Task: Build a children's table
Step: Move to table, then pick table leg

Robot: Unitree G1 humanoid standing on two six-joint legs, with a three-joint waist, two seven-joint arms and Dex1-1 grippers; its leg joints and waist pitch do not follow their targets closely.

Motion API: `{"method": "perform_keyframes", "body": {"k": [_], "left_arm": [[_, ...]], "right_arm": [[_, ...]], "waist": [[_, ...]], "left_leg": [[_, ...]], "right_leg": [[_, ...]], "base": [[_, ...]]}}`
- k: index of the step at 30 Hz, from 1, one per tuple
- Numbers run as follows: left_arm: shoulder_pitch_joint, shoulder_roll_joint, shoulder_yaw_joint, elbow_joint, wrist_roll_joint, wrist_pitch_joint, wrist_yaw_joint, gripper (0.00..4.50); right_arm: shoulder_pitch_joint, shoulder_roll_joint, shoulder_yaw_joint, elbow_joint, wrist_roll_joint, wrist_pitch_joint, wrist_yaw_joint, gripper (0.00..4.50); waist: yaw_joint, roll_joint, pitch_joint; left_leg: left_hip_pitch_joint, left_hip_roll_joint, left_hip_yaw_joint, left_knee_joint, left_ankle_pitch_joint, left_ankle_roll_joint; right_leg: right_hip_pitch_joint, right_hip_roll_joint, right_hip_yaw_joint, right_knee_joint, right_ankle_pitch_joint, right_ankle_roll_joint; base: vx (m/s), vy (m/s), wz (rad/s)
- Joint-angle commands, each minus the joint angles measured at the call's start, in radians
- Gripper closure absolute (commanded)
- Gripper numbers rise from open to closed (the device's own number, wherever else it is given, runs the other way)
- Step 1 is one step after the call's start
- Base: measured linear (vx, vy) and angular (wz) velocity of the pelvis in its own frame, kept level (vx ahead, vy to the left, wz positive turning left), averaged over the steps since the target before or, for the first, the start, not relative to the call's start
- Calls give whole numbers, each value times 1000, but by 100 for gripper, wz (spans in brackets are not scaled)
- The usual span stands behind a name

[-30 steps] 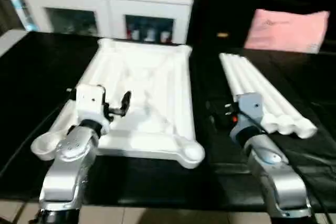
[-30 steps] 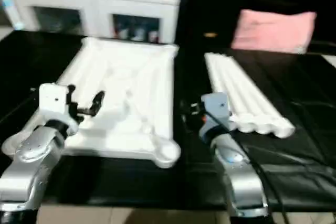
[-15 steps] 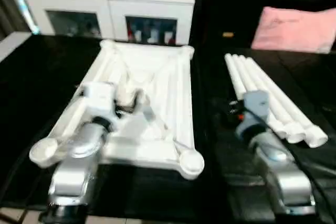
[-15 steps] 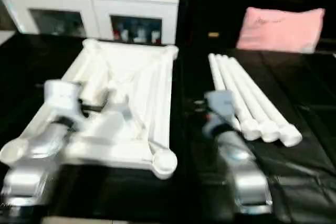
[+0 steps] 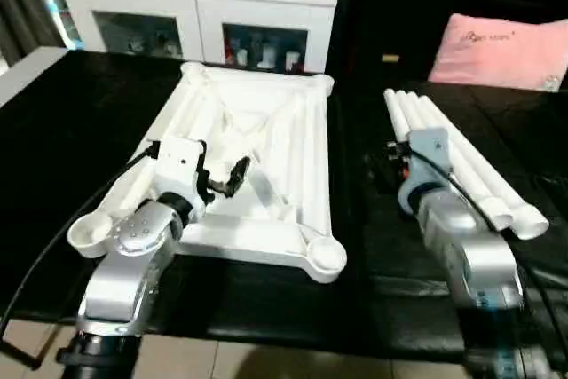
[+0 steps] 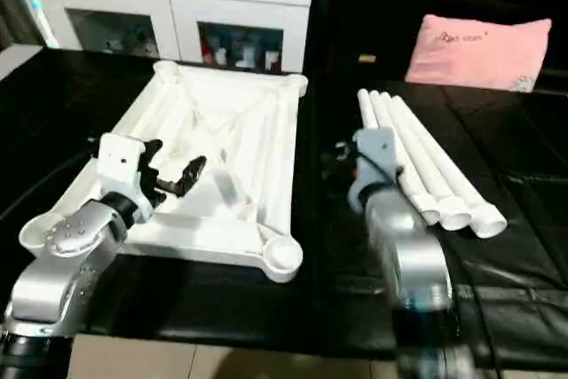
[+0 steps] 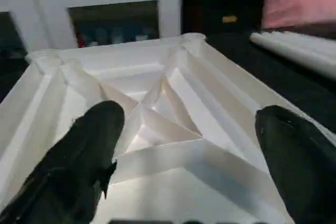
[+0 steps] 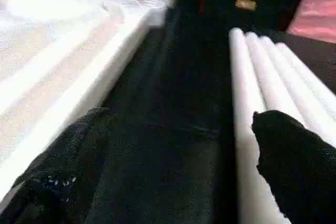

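The children's table lies in parts on a black surface. Its white tabletop (image 5: 275, 122) rests upside down, ribbed underside up, with round sockets (image 5: 325, 258) at the corners. Four white legs (image 5: 466, 166) lie side by side to its right. My left gripper (image 7: 186, 111) hovers open over the near left part of the ribbed underside (image 7: 157, 124), nothing between its fingers (image 5: 236, 170). My right gripper (image 8: 178, 116) stands open and empty over the dark strip between the tabletop edge (image 8: 79, 77) and the legs (image 8: 252, 129), one finger (image 8: 286, 145) above the nearest leg.
A white glass-door cabinet (image 5: 195, 11) stands behind the black surface (image 5: 53, 122). A pink pillow (image 5: 501, 40) lies at the back right, and a small yellow thing (image 5: 390, 58) sits beside it. Light floor tiles (image 5: 266, 363) show past the near edge.
The head camera has shifted, so the whole picture moved. Both grippers stay open and have moved a little, the left one to the right over the tabletop and the right one forward along the legs.
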Motion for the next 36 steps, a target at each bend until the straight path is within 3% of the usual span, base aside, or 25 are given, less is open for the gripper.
{"method": "perform_keyframes", "body": {"k": [1, 3, 5, 6, 7, 9, 11, 13, 15, 16, 18, 19, 22, 25, 36], "left_arm": [[-8, 30, -23, -21, 10, -10, -55, 4], [-4, 46, -25, -26, 1, -9, -81, 4], [0, 65, -24, -46, -10, 7, -100, 4], [-1, 70, -23, -54, -21, 15, -109, 4], [0, 93, -27, -77, -42, 31, -152, 4], [3, 111, -34, -93, -50, 40, -178, 4], [19, 156, -49, -154, -94, 76, -253, 4], [23, 163, -50, -166, -104, 82, -267, 4], [51, 189, -52, -220, -129, 117, -299, 4], [71, 201, -53, -247, -137, 129, -308, 4], [102, 216, -50, -286, -154, 157, -311, 4], [120, 222, -47, -308, -161, 174, -309, 4], [139, 231, -41, -336, -169, 191, -305, 4], [166, 244, -29, -384, -183, 226, -306, 4], [231, 282, -8, -473, -219, 297, -302, 4]], "right_arm": [[-103, -2, -27, 124, 1, -36, -26, 0], [-170, -8, -37, 216, -11, -42, -54, 0], [-246, -28, -36, 326, -23, -68, -51, 0], [-278, -34, -41, 372, -21, -86, -45, 0], [-356, -51, -56, 494, -12, -124, -34, 0], [-399, -64, -60, 564, -15, -137, -37, 0], [-488, -95, -74, 726, -19, -181, -36, 0], [-507, -100, -76, 766, -21, -197, -35, 0], [-542, -118, -69, 854, -36, -217, -28, 0], [-552, -127, -62, 889, -46, -220, -22, 0], [-574, -138, -53, 964, -53, -242, -15, 0], [-584, -141, -55, 997, -51, -248, -13, 0], [-592, -145, -60, 1030, -46, -254, -9, 0], [-597, -147, -74, 1073, -46, -275, -4, 0], [-583, -159, -110, 1149, -24, -295, -4, 0]], "waist": [[5, -3, -48], [6, 10, -59], [12, 13, -69], [14, 10, -69], [20, 14, -71], [26, 12, -72], [36, 10, -71], [40, 12, -64], [43, -3, -64], [45, 3, -63], [43, 0, -60], [44, -9, -58], [45, -5, -56], [47, -10, -55], [55, -8, -55]], "left_leg": [[-4, 51, -9, -91, -148, -24], [-5, 48, -6, -83, -76, -22], [-10, 45, 1, -73, 40, -1], [-14, 43, 2, -73, 60, 6], [-13, 42, 6, -68, 73, 23], [-14, 43, 8, -68, 78, 30], [-10, 47, 12, -68, 59, 33], [-11, 50, 16, -70, 28, 26], [-15, 51, 16, -72, 26, 27], [-13, 53, 16, -73, 13, 26], [-15, 53, 18, -74, -3, 21], [-16, 53, 22, -75, -18, 23], [-13, 57, 26, -75, -34, 18], [-15, 60, 28, -77, -46, 9], [-13, 59, 33, -76, -50, 10]], "right_leg": [[27, -77, 49, -83, -118, -179], [27, -75, 47, -68, -11, -199], [29, -67, 45, -52, 194, -229], [34, -65, 45, -50, 232, -234], [31, -65, 44, -45, 279, -255], [32, -64, 43, -43, 290, -265], [26, -66, 41, -40, 267, -281], [24, -64, 43, -44, 233, -281], [28, -67, 42, -43, 218, -276], [26, -70, 42, -45, 192, -277], [24, -68, 41, -47, 160, -276], [24, -69, 42, -51, 130, -274], [19, -68, 42, -53, 91, -265], [18, -70, 41, -52, 64, -256], [12, -67, 42, -53, 62, -245]], "base": [[0, 0, 0], [0, 0, 0], [0, 0, 0], [0, 0, 0], [0, 0, 0], [0, 0, 0], [0, 0, 0], [0, 0, 0], [0, 0, 0], [0, 0, 0], [0, 0, 0], [0, 0, 0], [0, 0, 0], [0, 0, 0], [0, 0, 0]]}}
